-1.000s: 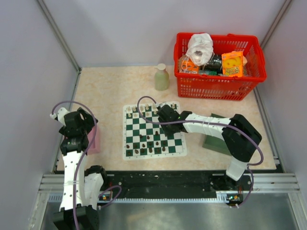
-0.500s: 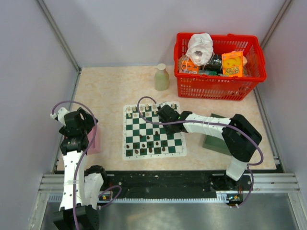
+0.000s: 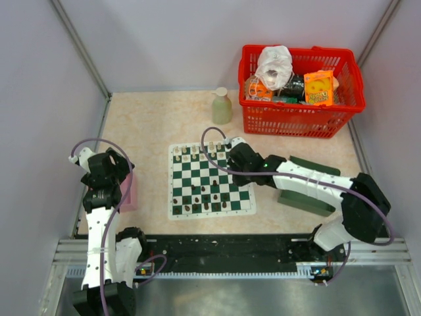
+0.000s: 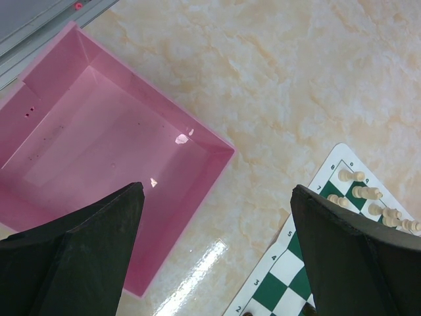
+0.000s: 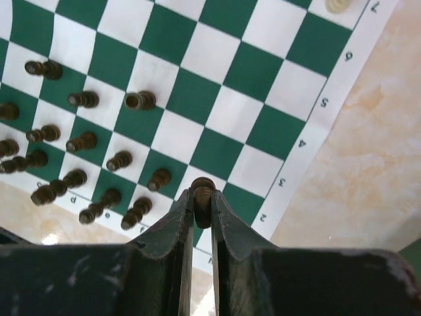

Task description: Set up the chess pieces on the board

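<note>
- Right hand [image 5: 202, 212]: pinched nearly shut on one dark chess piece [image 5: 202, 189], held above the board [image 5: 223, 118] beside the dark rows.
- Keep it upright; lower squarely onto a vacant square.

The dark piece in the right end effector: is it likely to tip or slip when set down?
Probably tippy: the dark piece looks slim, like its neighbours on the board. It seems light, being so small. The right end effector pinches its rounded body with narrow tips, so it may slip.
</note>
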Motion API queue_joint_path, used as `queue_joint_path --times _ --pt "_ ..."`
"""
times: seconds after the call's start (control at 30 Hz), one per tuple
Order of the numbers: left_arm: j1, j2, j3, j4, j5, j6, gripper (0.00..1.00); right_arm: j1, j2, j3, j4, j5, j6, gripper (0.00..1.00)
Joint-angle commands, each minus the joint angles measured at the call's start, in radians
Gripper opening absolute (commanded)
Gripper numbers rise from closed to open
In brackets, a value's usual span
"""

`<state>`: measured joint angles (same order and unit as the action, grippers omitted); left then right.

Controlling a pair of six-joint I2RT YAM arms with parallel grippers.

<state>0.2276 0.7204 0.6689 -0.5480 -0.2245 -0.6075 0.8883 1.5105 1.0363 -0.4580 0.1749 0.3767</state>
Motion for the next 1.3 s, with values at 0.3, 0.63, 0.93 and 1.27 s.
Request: queue_joint_path --times 0.3,0.63,0.93,1.27 --pt "0.006 -0.010 -0.011 0.051 0.022 -0.008 0.99 0.141 -0.052 -0.150 0.025 0.077 0.154 0.11" --pt "0.006 -0.012 -0.006 0.042 0.013 -0.006 0.99 0.155 -0.010 -0.171 0.062 0.092 0.166 0.11" --pt "0.006 -0.012 -0.006 0.045 0.017 -0.009 0.99 0.178 -0.003 -0.186 0.093 0.069 0.186 0.12" --pt "0.006 -0.015 -0.003 0.042 0.014 -0.008 0.99 0.195 -0.001 -0.183 0.071 0.094 0.191 0.12"
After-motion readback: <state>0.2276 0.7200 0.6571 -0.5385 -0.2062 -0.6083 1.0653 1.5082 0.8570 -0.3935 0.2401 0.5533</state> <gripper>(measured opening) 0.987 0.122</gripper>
